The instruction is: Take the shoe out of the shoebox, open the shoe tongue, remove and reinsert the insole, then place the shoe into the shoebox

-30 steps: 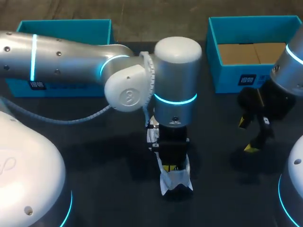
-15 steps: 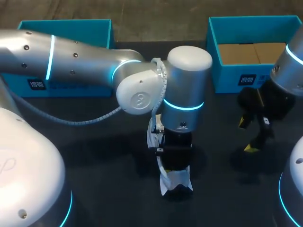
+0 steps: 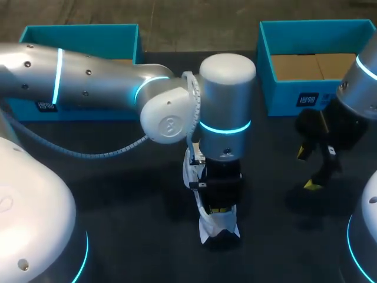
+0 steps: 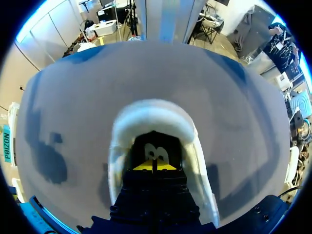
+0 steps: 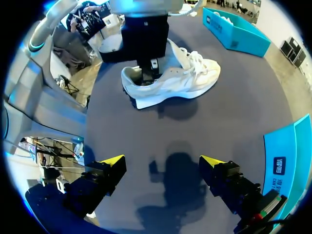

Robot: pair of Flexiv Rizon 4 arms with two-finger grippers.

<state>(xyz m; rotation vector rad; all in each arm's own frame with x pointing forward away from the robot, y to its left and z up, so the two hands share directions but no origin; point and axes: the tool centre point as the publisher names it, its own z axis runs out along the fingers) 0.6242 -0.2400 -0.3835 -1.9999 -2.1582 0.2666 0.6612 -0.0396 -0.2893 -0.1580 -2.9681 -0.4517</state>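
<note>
Teal shoebox point(image 3: 283, 97), brown-lined; white shoe point(image 5: 180, 78) outside; left gripper point(image 4: 155, 165) seemingly clenched within it; right gripper point(image 5: 161, 161) splayed.

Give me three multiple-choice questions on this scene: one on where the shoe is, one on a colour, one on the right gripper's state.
1. Where is the shoe?
A. In a box
B. On the table
C. Held in the air
2. What colour are the boxes?
A. Red
B. Teal
C. White
3. The right gripper is:
A. Open and empty
B. Shut on the shoe
C. Shut on a box

Answers: B, the shoe lies on the dark table; B, both boxes have teal walls; A, its fingers stand wide apart with nothing between them.
</note>
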